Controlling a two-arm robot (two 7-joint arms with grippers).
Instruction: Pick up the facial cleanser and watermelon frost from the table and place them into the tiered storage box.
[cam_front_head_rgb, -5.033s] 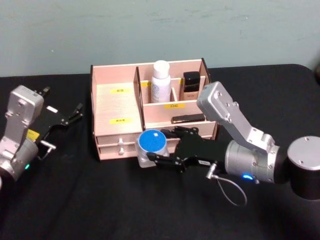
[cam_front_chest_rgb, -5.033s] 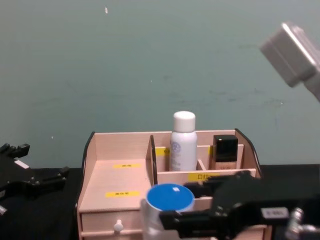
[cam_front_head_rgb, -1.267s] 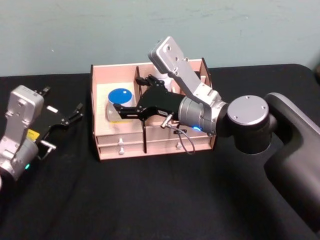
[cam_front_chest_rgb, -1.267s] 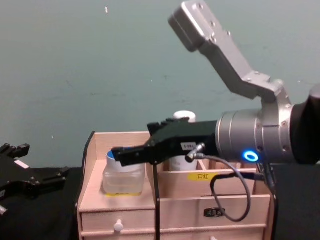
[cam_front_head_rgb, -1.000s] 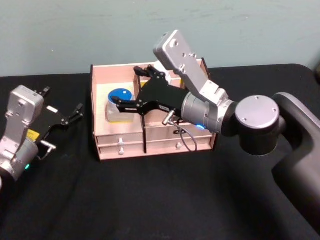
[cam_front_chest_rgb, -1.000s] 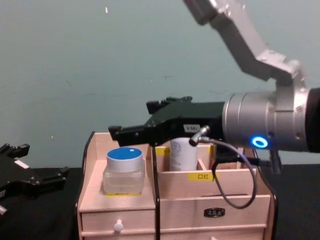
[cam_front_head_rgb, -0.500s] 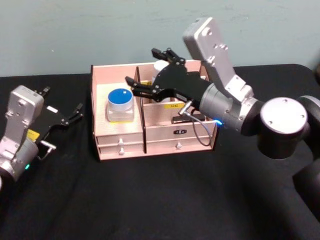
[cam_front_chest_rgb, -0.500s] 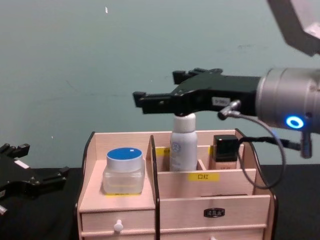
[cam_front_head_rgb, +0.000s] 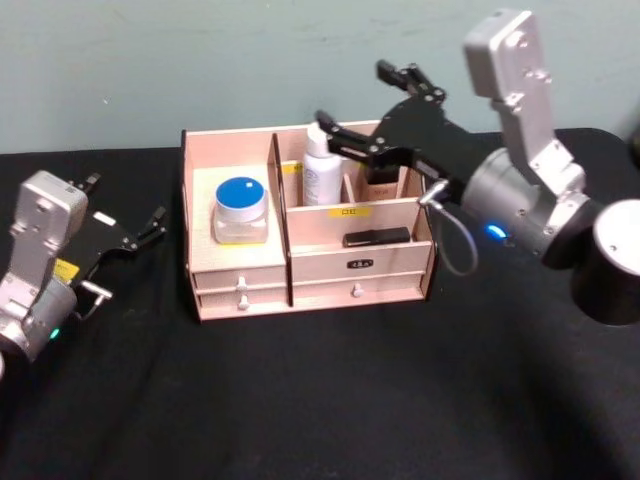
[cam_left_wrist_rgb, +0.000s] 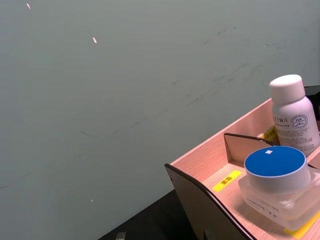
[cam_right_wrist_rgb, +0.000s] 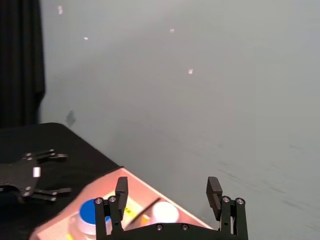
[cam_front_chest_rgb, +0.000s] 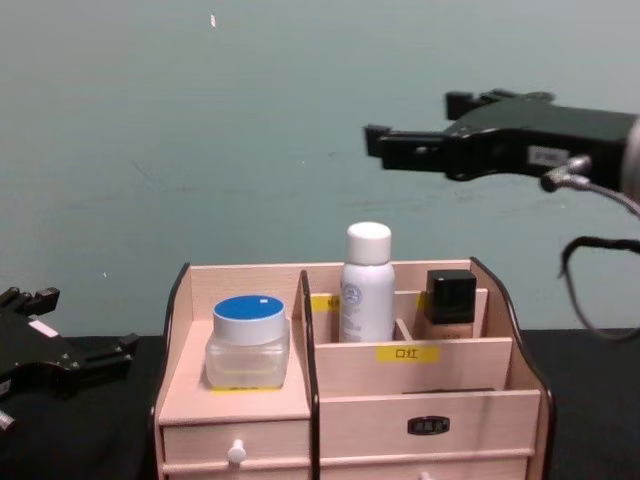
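I have the right gripper (cam_front_head_rgb: 383, 108) spread empty, high above the tiered storage box (cam_front_head_rgb: 305, 268); watermelon frost (cam_front_head_rgb: 240, 209) sits left below it, facial cleanser (cam_front_head_rgb: 321, 165) upright beside; left gripper (cam_front_head_rgb: 128, 234) parked open far left

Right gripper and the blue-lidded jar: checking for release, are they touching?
Apart. In the chest view the right gripper, jaws open, hangs high above the tiered storage box, well clear of the watermelon frost.

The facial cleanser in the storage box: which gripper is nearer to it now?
Right. The right gripper hangs open above and just right of the facial cleanser; the left gripper is held open above the table, left of the tiered storage box.
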